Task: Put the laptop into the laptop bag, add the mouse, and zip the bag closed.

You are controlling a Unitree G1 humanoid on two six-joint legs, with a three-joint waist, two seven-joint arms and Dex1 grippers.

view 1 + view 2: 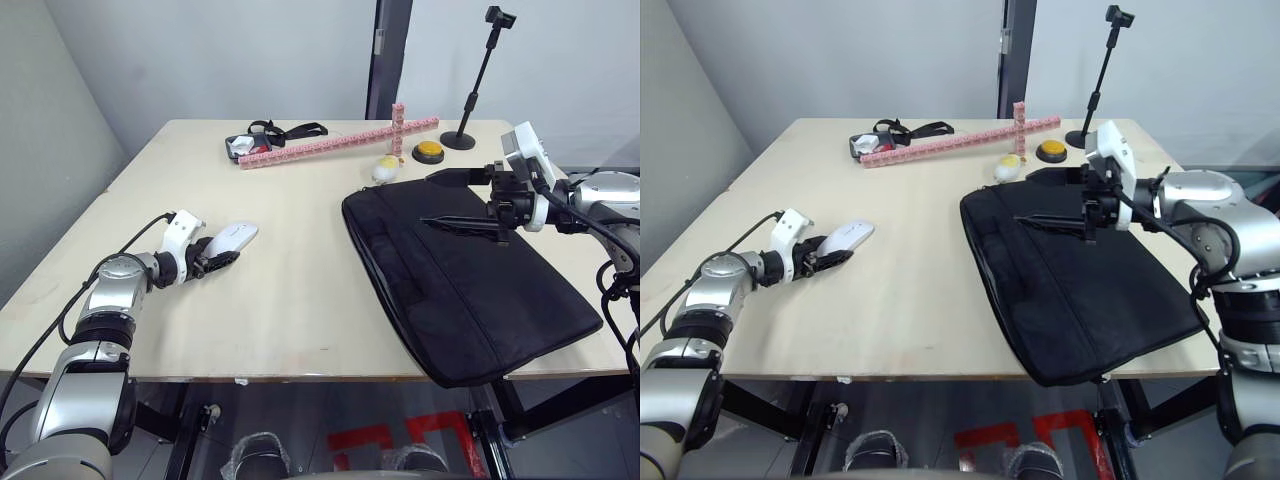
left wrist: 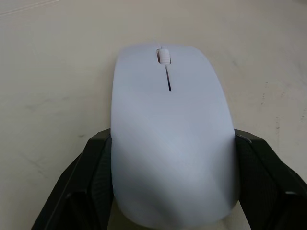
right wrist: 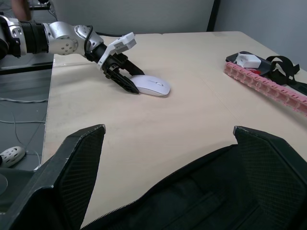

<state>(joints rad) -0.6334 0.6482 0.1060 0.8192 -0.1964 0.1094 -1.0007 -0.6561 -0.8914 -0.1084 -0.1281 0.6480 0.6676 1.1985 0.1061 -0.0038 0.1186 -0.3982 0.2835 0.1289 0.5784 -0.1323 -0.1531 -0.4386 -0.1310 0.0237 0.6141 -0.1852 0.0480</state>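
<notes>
Two task things show on the pale wooden table point(image 1: 300, 300): a black laptop bag point(image 1: 470, 290) and a white mouse point(image 1: 232, 237).

The mouse is a smooth, flat oval with a small ribbed scroll wheel and a thin dark slit behind it, clear in the left wrist view. It lies flat on the table's left half, well apart from the bag, with its wheel end pointing away from the arm.

The bag is a large flat fabric case lying on the right half of the table, turned at an angle, one near corner reaching the table's front edge. A strap handle lies flat on its top face, and a zipper runs along the edge that faces the mouse; whether it is zipped I cannot tell.

The left gripper point(image 1: 215, 256) is low on the table with its two black fingers spread to the mouse's width, one on each side of the mouse's rear end. They lie against or just beside its flanks; the mouse rests on the table.

The right gripper point(image 1: 448, 200) hangs over the far part of the bag, its fingers wide apart and holding nothing.

Beyond the bag sit a small plush egg toy point(image 1: 385, 168), a yellow button point(image 1: 429, 151), a black stand point(image 1: 470, 100) and a long pink brick bar point(image 1: 335, 142).
</notes>
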